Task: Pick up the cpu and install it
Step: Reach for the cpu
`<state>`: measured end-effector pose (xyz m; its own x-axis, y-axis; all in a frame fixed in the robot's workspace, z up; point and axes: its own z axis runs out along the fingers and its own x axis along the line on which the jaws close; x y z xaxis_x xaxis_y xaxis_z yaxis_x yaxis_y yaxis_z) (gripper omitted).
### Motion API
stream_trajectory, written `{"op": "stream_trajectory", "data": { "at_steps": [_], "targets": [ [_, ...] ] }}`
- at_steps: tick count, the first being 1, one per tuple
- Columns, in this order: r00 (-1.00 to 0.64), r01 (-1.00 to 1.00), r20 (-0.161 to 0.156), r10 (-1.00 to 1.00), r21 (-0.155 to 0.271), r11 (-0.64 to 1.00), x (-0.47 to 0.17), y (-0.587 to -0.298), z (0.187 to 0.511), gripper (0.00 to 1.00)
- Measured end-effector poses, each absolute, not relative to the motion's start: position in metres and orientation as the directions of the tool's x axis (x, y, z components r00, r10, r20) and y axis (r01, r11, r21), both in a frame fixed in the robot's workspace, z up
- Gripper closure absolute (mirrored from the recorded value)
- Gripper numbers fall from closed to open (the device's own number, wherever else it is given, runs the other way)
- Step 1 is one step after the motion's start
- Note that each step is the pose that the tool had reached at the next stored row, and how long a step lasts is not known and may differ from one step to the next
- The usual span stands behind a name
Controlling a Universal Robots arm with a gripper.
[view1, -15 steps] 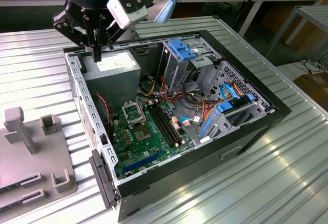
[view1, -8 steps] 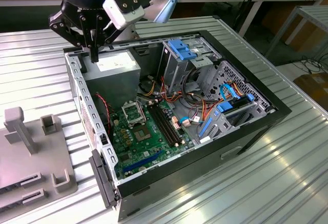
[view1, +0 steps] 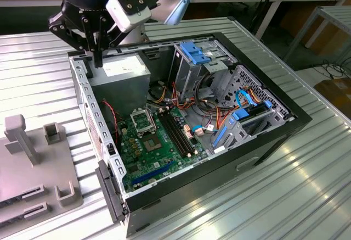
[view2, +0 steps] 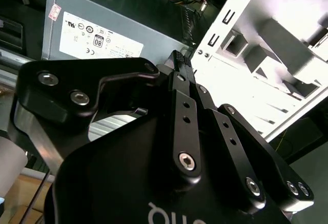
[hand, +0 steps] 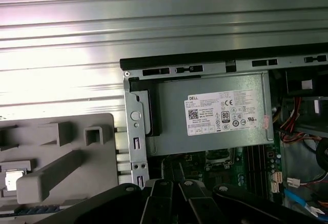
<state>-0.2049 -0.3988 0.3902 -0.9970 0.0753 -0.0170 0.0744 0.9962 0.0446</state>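
Gripper [view1: 98,59] hangs at the upper left of the exterior view, its black fingers drawn together with nothing seen between them. Its tips are over the rear corner of the open computer case [view1: 263,141], just beside the grey power supply [view1: 126,70]. The second wrist view shows the same closed fingertips [view2: 179,62] pointing at the case wall next to that labelled box.

The cpu [hand: 13,179] shows in the first wrist view as a small silvery square lying in a recess of the grey fixture [view1: 33,163]. The fixture rests on the ribbed metal desk [view1: 274,207] outside the case, at the exterior view's left, well apart from the gripper.

Inside the case, the green motherboard [view1: 159,152] lies flat. Its square metal-framed socket [view1: 143,122] is near the middle of the exterior view, below the power supply.
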Motion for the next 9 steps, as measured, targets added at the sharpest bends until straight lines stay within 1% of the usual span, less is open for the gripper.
{"op": "stream_trajectory", "data": {
  "at_steps": [9],
  "targets": [
    [-0.997,0.075,-0.016,0.075,0.045,0.996,-0.2109,-0.3988,0.3899,0.89]
  ]
}}
